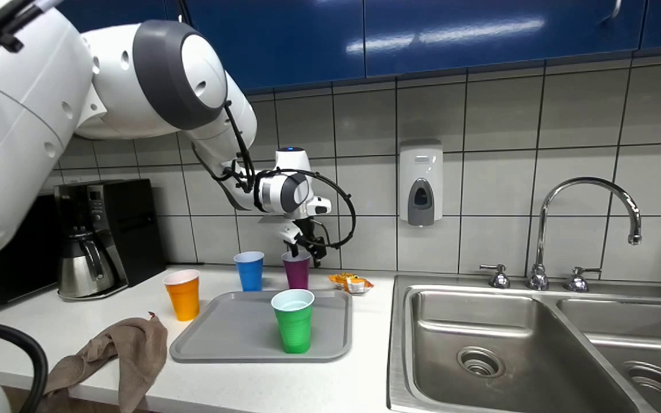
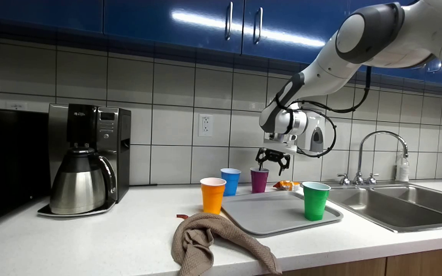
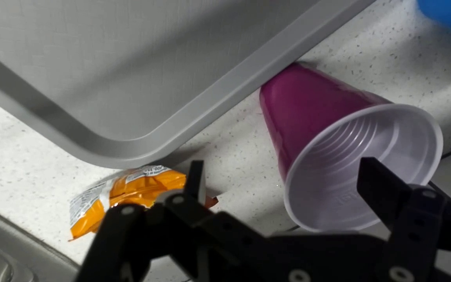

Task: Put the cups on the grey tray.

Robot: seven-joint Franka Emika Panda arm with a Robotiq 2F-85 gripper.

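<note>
The green cup stands upright on the grey tray. Off the tray, on the counter, stand the orange cup, the blue cup and the purple cup, the last at the tray's back edge. My gripper is open above the purple cup, with nothing gripped. In the wrist view one finger overlaps the mouth of the purple cup; I cannot tell whether its tip dips inside. The opposite finger lies outside the cup, over an orange wrapper.
That orange snack wrapper lies right of the purple cup, near the steel sink. A brown cloth sits at the front left of the tray. A coffee maker with its pot stands farther left, and a tiled wall rises close behind the cups.
</note>
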